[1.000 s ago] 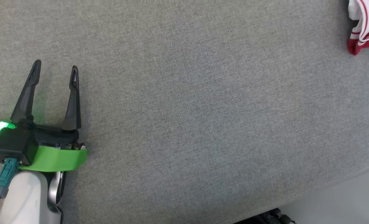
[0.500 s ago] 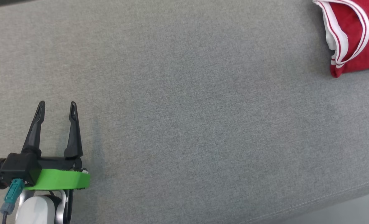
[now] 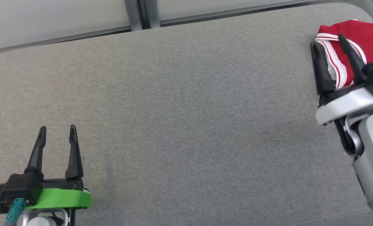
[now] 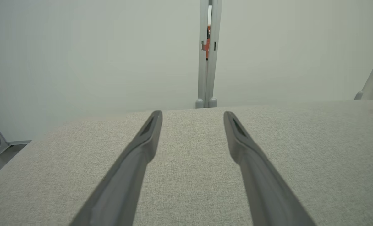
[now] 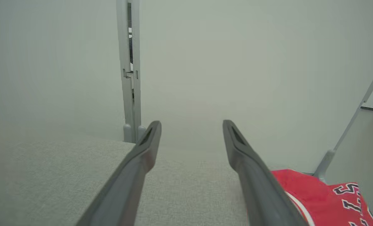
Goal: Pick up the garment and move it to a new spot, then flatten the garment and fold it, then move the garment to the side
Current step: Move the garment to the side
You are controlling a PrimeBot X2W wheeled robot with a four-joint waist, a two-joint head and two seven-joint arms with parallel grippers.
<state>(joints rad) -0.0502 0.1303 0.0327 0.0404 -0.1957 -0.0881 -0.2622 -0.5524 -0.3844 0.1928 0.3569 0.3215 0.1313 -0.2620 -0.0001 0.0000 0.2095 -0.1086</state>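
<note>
1. Head view: the red garment point(image 3: 367, 33) with white striped trim lies folded at the far right corner of the grey surface point(image 3: 186, 110), at about 2 o'clock in the picture. The frame cuts it off, so I cannot tell its long axis. Its trimmed left edge runs roughly 12 to 6 o'clock.
2. The right end effector point(image 3: 327, 40) is much the nearer one. Its fingers are spread wide and hold nothing, and they overlap that trimmed edge. Whether they touch the cloth is unclear.
3. In the right wrist view the garment point(image 5: 327, 197) sits at 4 to 5 o'clock from the right end effector point(image 5: 191, 123), outside the gap, so a grasp probably needs a shift that way.
4. The left end effector point(image 3: 57, 128) is well apart at 8 o'clock, also wide and empty, pointing to 12 over bare cloth point(image 4: 192, 114).
5. The far edge and a grey post point(image 3: 142, 12) lie close behind the garment. Open room lies toward 9 o'clock, across the middle.
</note>
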